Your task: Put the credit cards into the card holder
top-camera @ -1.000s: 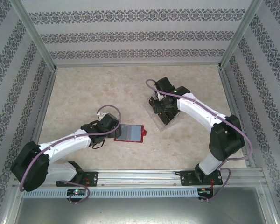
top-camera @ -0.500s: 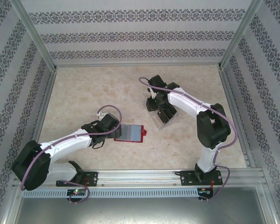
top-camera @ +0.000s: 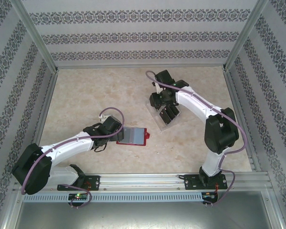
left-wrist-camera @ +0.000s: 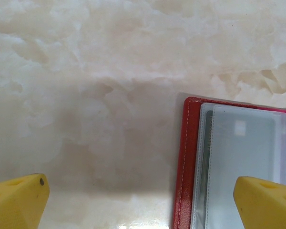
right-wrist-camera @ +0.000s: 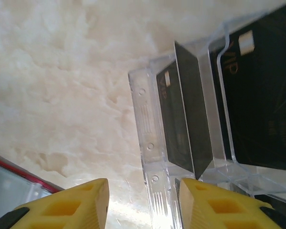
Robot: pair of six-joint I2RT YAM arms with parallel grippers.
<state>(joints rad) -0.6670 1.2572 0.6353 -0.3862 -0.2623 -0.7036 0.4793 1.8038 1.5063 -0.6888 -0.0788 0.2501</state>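
The card holder point(top-camera: 133, 136) is a red wallet lying open on the table, its clear sleeves point(left-wrist-camera: 243, 152) facing up. My left gripper point(top-camera: 118, 134) sits at its left edge. It stands open point(left-wrist-camera: 140, 205), one yellow fingertip point(left-wrist-camera: 16, 200) over bare table and the other over the sleeves. Black credit cards point(top-camera: 170, 113) stand in a transparent tray point(top-camera: 163, 128). My right gripper point(top-camera: 157, 106) hovers at the tray's back-left end. Its jaws are apart point(right-wrist-camera: 143, 205), with the tray's clear end wall point(right-wrist-camera: 150, 157) between them, close to the right finger point(right-wrist-camera: 219, 205). Cards point(right-wrist-camera: 176, 124) lean just beyond.
Patterned walls and aluminium posts point(top-camera: 43, 52) enclose the marble table. A rail point(top-camera: 143, 180) runs along the near edge. A corner of the red wallet point(right-wrist-camera: 9, 186) shows in the right wrist view, left of the tray.
The right arm has swung its elbow inward, and its gripper has shifted toward the tray's back-left end. The left arm and the wallet have stayed put.
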